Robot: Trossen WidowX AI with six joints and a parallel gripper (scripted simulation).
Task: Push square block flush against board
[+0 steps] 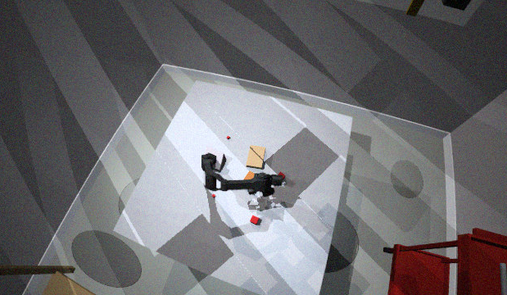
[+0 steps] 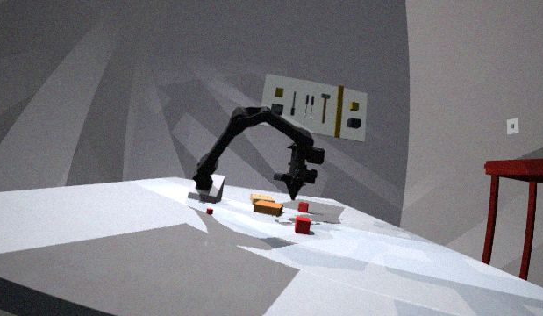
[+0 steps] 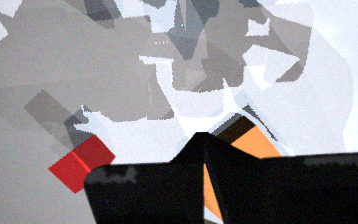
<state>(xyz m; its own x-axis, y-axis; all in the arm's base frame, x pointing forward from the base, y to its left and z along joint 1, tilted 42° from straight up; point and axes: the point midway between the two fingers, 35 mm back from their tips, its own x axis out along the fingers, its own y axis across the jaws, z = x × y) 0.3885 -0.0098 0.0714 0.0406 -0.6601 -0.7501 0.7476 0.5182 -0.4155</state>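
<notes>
A light tan flat piece [image 1: 257, 155] [image 2: 261, 197] lies on the table. An orange piece [image 1: 249, 176] [image 2: 267, 208] [image 3: 257, 141] lies close by, turned at an angle to it, with a narrow gap showing in the top view. The arm hides part of the orange piece there. Which of the two is the square block and which the board, I cannot tell for sure. My gripper [image 2: 293, 198] [image 3: 201, 137] is shut and empty. Its tips are above the table, beside the orange piece in the exterior view, and cover part of it in the wrist view.
A red cube [image 1: 281, 175] [image 2: 303, 207] [image 3: 70, 169] is near the gripper. Another red cube [image 1: 255, 220] [image 2: 303, 226] lies farther off. Small red cubes [image 1: 228, 138] [image 1: 214, 196] [image 2: 210, 211] lie nearer the arm's base. A pale wedge [image 2: 217, 186] stands by the base.
</notes>
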